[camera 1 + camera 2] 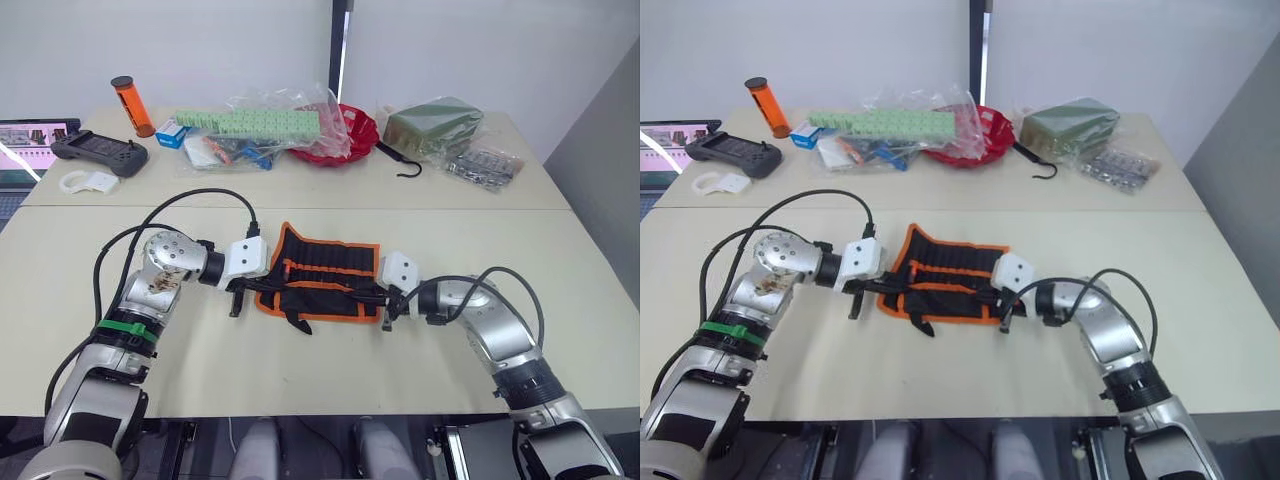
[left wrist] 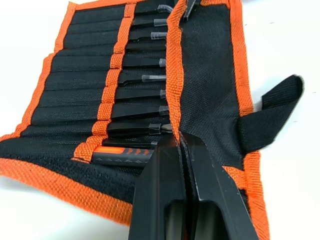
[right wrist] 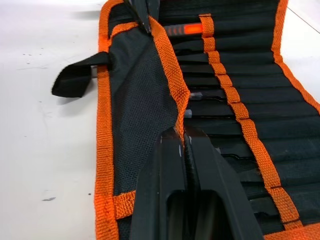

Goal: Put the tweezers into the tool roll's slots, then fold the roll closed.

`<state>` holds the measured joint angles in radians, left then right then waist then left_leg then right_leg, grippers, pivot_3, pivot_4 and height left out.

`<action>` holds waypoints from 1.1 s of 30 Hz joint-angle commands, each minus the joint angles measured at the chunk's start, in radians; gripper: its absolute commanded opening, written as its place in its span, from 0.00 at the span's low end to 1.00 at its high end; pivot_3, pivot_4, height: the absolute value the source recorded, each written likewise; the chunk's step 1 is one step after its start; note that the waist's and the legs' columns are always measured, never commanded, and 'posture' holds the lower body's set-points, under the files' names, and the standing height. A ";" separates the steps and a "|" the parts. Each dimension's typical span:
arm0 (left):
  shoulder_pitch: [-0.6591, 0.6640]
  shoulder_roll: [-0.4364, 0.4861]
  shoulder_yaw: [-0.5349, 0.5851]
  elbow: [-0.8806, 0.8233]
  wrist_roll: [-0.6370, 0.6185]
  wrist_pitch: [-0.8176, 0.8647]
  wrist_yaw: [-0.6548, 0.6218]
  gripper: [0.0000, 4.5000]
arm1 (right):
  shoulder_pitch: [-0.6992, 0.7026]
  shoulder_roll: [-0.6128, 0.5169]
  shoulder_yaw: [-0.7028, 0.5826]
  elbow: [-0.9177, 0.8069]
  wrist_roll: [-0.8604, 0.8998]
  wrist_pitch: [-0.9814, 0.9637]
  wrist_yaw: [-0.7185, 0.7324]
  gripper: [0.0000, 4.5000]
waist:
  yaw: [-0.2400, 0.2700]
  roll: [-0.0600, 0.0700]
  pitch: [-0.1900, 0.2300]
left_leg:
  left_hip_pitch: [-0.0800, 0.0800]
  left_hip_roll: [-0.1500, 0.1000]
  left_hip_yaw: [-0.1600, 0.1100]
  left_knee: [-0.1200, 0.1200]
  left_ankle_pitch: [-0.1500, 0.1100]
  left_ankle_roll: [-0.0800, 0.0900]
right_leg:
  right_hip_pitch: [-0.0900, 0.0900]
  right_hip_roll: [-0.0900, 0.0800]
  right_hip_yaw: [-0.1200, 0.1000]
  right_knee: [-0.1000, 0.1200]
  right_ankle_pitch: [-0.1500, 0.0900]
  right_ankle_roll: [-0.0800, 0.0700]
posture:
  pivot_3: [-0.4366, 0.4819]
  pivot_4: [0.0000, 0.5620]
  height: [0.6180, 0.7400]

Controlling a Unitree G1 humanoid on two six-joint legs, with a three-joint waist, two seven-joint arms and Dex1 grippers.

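The tool roll [image 1: 325,262], black with orange binding, lies open in the middle of the near table. Several black tweezers [image 2: 142,95] sit side by side in its slots [image 2: 80,80]. The near flap [image 2: 210,85] is lifted and partly folded over the tweezer tips. My left gripper [image 2: 180,141] is shut on the flap's orange edge at the roll's left end. At the right end, my right gripper [image 3: 182,132] is shut on that same edge. A black strap tab [image 3: 75,80] sticks out from the flap's outer side.
An orange-handled tool [image 3: 185,30] also sits in the roll. On the far table are a red bowl [image 1: 345,135], an olive-green bag [image 1: 432,125], a black hook [image 1: 405,168], green blocks in plastic [image 1: 250,122], an orange cylinder [image 1: 132,105] and a controller [image 1: 100,152].
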<state>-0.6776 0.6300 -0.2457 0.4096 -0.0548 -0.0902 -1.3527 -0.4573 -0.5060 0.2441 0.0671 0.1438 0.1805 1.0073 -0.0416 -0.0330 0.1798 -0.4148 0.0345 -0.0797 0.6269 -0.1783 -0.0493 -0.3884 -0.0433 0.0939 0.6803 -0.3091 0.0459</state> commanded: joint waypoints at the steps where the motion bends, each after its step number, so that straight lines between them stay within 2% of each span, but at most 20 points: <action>1: -0.026 -0.009 -0.010 0.009 0.039 -0.011 0.041 0.00 | -0.026 0.007 -0.009 0.009 -0.015 -0.036 -0.014 0.01 | 0.001 0.000 0.000 | 0.000 0.000 0.000 0.000 0.000 0.000 | 0.000 0.000 0.000 0.000 0.000 0.000 | 0.48 0.27 1.00; 5: -0.035 -0.027 0.009 0.023 0.041 0.004 0.086 0.00 | -0.019 0.017 -0.012 0.017 -0.020 -0.032 -0.024 0.01 | 0.001 0.000 0.000 | 0.000 0.000 0.000 0.000 0.000 0.000 | 0.000 0.000 0.000 0.000 0.000 0.000 | 0.48 0.27 1.00; 9: -0.039 -0.032 0.024 0.022 0.020 0.037 0.087 0.25 | -0.013 0.020 -0.015 0.023 -0.020 -0.031 -0.026 0.26 | 0.001 0.000 0.000 | 0.000 0.000 0.000 0.000 0.000 0.000 | 0.000 0.000 0.000 0.000 0.000 0.000 | 0.48 0.27 1.00; 15: -0.025 -0.022 0.067 -0.011 -0.017 0.072 0.105 0.70 | -0.011 0.009 -0.043 0.013 -0.009 -0.036 -0.036 0.72 | -0.001 0.000 0.000 | 0.000 0.000 0.000 0.000 0.000 0.000 | 0.000 0.000 0.000 0.000 0.000 0.000 | 0.48 0.27 1.00; 17: -0.018 -0.025 0.142 -0.085 -0.109 0.158 0.121 0.86 | -0.001 0.001 -0.089 -0.041 0.061 0.017 -0.019 0.88 | 0.000 0.000 0.000 | 0.000 0.000 0.000 0.000 0.000 0.000 | 0.000 0.000 0.000 0.000 0.000 0.000 | 0.48 0.27 1.00; 19: -0.012 -0.032 0.227 -0.173 -0.214 0.279 0.161 0.99 | 0.007 -0.006 -0.131 -0.100 0.127 0.070 -0.009 0.94 | -0.001 0.000 0.001 | -0.001 0.000 -0.001 0.000 0.000 0.000 | 0.000 0.000 0.000 0.000 0.000 0.000 | 0.48 0.27 1.00; 21: 0.003 -0.035 0.276 -0.244 -0.288 0.383 0.188 0.99 | 0.010 -0.007 -0.152 -0.138 0.162 0.109 -0.013 0.94 | -0.001 0.000 0.001 | -0.001 0.000 -0.001 0.000 0.000 0.000 | 0.000 0.000 0.000 0.000 0.000 0.000 | 0.48 0.27 1.00; 22: 0.016 -0.037 0.294 -0.283 -0.319 0.430 0.200 0.96 | 0.013 0.001 -0.162 -0.153 0.188 0.140 -0.019 0.94 | -0.003 0.000 0.001 | -0.001 0.000 -0.001 0.000 0.000 0.000 | 0.000 0.000 0.000 0.000 0.000 0.000 | 0.48 0.27 1.00; 25: 0.069 -0.046 0.323 -0.396 -0.394 0.546 0.245 0.75 | 0.016 0.025 -0.181 -0.183 0.237 0.199 -0.040 0.94 | -0.004 0.000 0.001 | 0.000 0.000 -0.001 0.000 0.000 0.000 | 0.000 0.000 0.000 0.001 0.000 0.000 | 0.48 0.27 1.00; 29: 0.193 -0.065 0.275 -0.517 -0.389 0.588 0.302 0.46 | 0.028 0.074 -0.141 -0.210 0.233 0.222 -0.086 0.69 | -0.005 0.000 0.001 | 0.000 0.000 -0.001 -0.001 0.000 0.000 | 0.000 0.000 0.000 0.001 0.000 0.000 | 0.48 0.27 1.00; 30: 0.212 -0.067 0.265 -0.534 -0.386 0.593 0.310 0.36 | 0.033 0.084 -0.131 -0.213 0.227 0.222 -0.096 0.59 | -0.004 0.000 0.001 | 0.000 0.000 -0.001 -0.001 0.000 0.000 | 0.000 0.000 0.000 0.001 0.000 0.000 | 0.48 0.27 1.00; 33: 0.278 -0.080 0.206 -0.568 -0.340 0.560 0.339 0.15 | 0.053 0.120 -0.082 -0.205 0.190 0.213 -0.133 0.38 | -0.001 0.000 0.001 | 0.000 0.000 -0.001 0.000 0.000 0.000 | 0.000 0.000 0.000 0.001 0.000 0.000 | 0.48 0.27 1.00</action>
<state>-0.4040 0.5552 -0.0209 -0.1091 -0.4111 0.4974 -1.0301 -0.4091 -0.3947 0.1493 -0.1102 0.3474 0.4052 0.8921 -0.0421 -0.0328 0.1809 -0.4149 0.0344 -0.0810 0.6268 -0.1784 -0.0492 -0.3881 -0.0435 0.0941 0.6807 -0.3089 0.0458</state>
